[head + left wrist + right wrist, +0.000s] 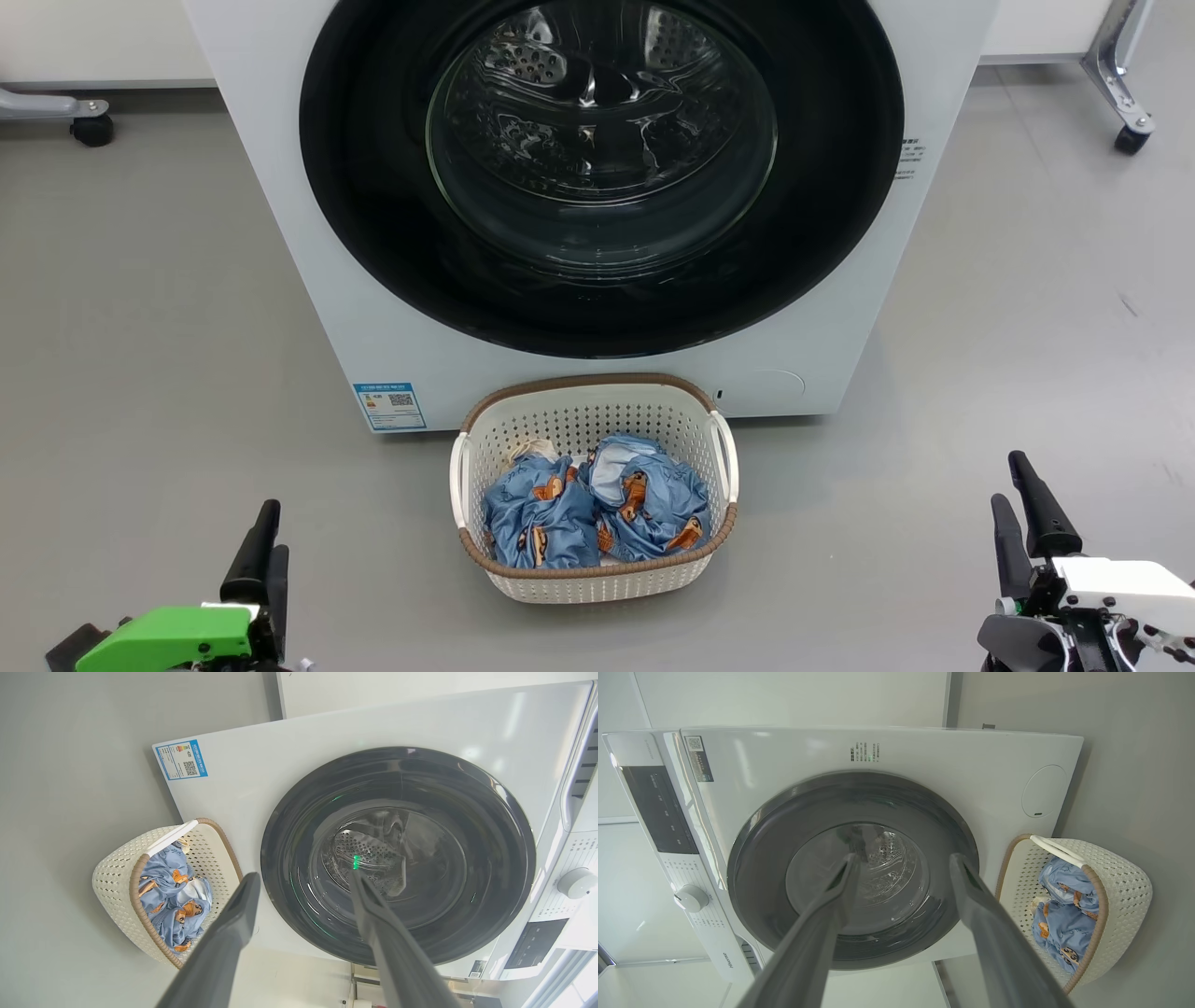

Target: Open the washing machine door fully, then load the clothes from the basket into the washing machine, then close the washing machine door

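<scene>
Evidently the washing machine door (602, 159) is shut; judged rigid and slick, it is best hooked at its rim. Soft clothes (597, 513) are heaped in the basket (597, 583). Left gripper (271, 532) and right gripper (1008, 478) are held with jaws apart, empty.

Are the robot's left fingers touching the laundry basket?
Apart. The head view shows bare grey floor between the left fingers and the basket.

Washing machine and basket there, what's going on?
Nothing is being handled yet. The washing machine door is shut, and the clothes sit in the basket on the floor in front of the washing machine. The left gripper and right gripper are open and empty, touching nothing.
</scene>
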